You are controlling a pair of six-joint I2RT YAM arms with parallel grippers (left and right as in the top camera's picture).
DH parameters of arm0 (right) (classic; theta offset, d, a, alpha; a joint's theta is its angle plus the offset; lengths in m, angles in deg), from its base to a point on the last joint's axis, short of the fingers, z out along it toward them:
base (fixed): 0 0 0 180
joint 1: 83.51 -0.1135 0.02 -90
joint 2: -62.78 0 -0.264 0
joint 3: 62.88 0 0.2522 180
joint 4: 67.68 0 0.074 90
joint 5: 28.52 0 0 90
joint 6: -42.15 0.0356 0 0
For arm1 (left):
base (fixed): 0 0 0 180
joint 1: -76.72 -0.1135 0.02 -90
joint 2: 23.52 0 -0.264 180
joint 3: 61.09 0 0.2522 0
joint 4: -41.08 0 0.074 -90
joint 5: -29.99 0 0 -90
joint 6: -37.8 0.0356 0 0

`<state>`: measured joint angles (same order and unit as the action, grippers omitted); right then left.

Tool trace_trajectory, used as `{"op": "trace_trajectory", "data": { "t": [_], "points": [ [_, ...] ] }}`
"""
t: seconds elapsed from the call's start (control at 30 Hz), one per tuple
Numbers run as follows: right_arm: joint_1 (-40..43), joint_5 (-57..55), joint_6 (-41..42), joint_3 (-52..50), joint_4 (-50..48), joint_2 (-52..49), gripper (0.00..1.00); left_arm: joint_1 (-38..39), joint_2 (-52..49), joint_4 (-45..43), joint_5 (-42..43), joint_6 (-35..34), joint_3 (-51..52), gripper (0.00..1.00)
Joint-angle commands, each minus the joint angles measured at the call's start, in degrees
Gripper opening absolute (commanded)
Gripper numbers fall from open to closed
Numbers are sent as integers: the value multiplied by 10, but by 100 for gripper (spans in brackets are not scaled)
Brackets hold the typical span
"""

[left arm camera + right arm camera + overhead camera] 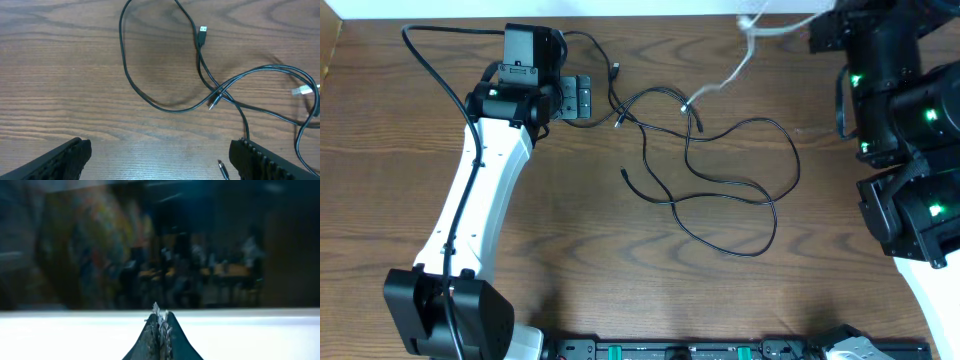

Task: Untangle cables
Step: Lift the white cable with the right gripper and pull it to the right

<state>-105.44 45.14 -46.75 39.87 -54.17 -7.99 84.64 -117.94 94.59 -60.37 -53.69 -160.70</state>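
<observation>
Ribbed left gripper [160, 148], thin looping cables [220, 93]

Brown wood-grain table [570, 255], thin black cables [730, 182] sprawled in a loose tangle across the middle, one end of a white wire [732, 72] resting among them

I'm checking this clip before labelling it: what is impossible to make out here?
- Right wrist view: blurred, so whether the right gripper, jaws shut, pinches anything is unclear.
- Overhead: the white cable has its far end lost at the top edge.
- Left wrist view: the black cables run off the right edge; the white plug is cut off there.
</observation>
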Motion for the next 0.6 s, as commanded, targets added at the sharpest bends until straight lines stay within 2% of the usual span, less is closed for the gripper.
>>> {"op": "trace_trajectory", "data": {
  "t": [0.0,0.13,0.3,0.57],
  "points": [
    [5,-120,-86,-2,-38,3,1,0,-3,1,-3,-1,0,93],
    [22,-178,-140,-2,-90,3,1,0,-3,1,-3,-1,0,93],
    [54,-195,-186,-2,-118,3,1,0,-3,1,-3,-1,0,93],
    [67,-146,-164,-2,36,-23,1,0,-3,1,-3,-1,0,93]
  ]
}}
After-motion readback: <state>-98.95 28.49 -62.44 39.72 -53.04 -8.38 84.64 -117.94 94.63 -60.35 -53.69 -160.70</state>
